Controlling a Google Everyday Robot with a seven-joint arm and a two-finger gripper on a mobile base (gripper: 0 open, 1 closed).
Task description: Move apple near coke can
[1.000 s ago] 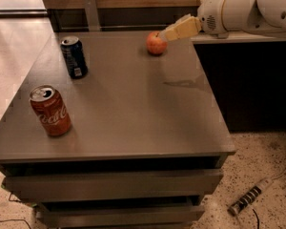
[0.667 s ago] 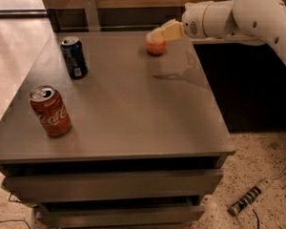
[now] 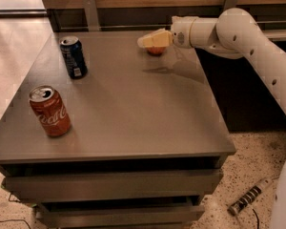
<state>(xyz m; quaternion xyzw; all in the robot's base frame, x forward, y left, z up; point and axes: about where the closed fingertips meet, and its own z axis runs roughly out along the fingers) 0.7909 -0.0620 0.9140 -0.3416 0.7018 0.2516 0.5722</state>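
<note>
Your gripper [image 3: 146, 41], the pale cream end of the white jointed arm [image 3: 238, 32], is reaching in from the right. It sits low over the far edge of the grey-brown flat-topped table [image 3: 133, 109], to the right of that edge's middle.

The small round red-orange apple [image 3: 156, 51] sits directly under the gripper, on the tabletop close to the far edge. Only its lower half shows below the gripper. You cannot tell from this view whether the gripper has closed on the apple or merely covers it.

The red aluminium coke can with white script [image 3: 50, 111] stands upright near the left edge, toward the front left corner and well apart from the apple. Its silver top is visible.

A dark blue soda can [image 3: 74, 57] stands upright near the far left corner, between the coke can and the far edge.

The arm's shadow shows on the tabletop near the far right corner.
</note>
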